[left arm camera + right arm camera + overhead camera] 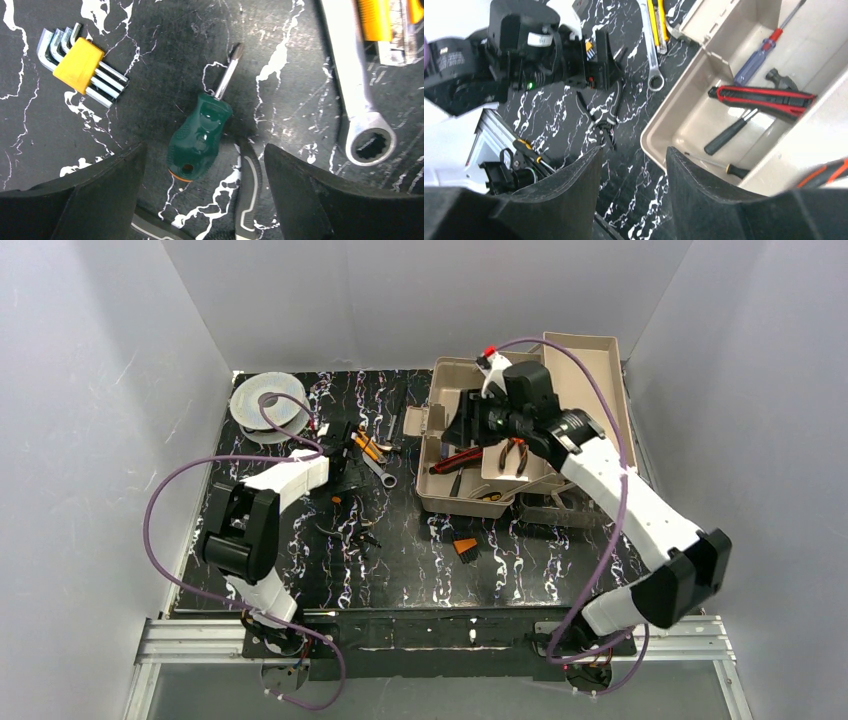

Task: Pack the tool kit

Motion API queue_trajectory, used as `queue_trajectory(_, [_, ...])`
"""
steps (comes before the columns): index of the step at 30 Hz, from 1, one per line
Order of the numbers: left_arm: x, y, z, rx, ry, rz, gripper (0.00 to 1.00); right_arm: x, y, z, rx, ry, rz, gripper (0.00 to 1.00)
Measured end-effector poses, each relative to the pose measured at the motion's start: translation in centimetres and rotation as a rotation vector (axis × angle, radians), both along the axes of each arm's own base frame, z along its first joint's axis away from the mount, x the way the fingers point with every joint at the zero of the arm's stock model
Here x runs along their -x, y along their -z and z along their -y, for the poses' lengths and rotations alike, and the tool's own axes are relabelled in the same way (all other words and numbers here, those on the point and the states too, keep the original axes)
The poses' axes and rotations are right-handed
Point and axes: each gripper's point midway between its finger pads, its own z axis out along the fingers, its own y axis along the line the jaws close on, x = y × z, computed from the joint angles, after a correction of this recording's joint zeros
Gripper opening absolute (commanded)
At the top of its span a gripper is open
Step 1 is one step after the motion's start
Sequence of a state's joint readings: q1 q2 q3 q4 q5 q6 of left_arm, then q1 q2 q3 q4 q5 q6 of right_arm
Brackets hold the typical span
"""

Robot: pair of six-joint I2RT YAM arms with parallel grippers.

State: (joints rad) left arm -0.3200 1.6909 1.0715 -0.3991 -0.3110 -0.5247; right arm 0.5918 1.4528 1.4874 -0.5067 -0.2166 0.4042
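The tool kit (452, 372) is a beige box standing open at the back right, with its trays folded out. In its tray (694, 117) lie a red and black knife (764, 97), a blue-handled screwdriver (756, 57) and a black-handled screwdriver (726, 136). My right gripper (460, 425) (634, 152) hovers open over the box's left rim, holding nothing. My left gripper (345, 458) (205, 147) is open low over the mat, its fingers either side of a green stubby screwdriver (200, 137) that lies loose.
Hex keys in a yellow holder (77, 65), a ratchet wrench (357, 100) and a grey plier handle (248, 190) lie near the green screwdriver. A grey wire spool (268, 400) sits at the back left. An orange piece (465, 548) lies mid-mat.
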Motion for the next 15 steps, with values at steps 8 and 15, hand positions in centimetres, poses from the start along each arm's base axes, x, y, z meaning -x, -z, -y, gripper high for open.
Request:
queue_trajectory(8, [-0.4,1.6,-0.8,0.017,-0.025,-0.052,0.59,3.7,0.1,2.7,-0.028,0.003,0.055,0.55])
queue_trajectory(15, [-0.7,2.1,-1.0,0.080,-0.060,-0.060,0.36,5.0,-0.1,4.2,-0.042,0.025,0.109,0.53])
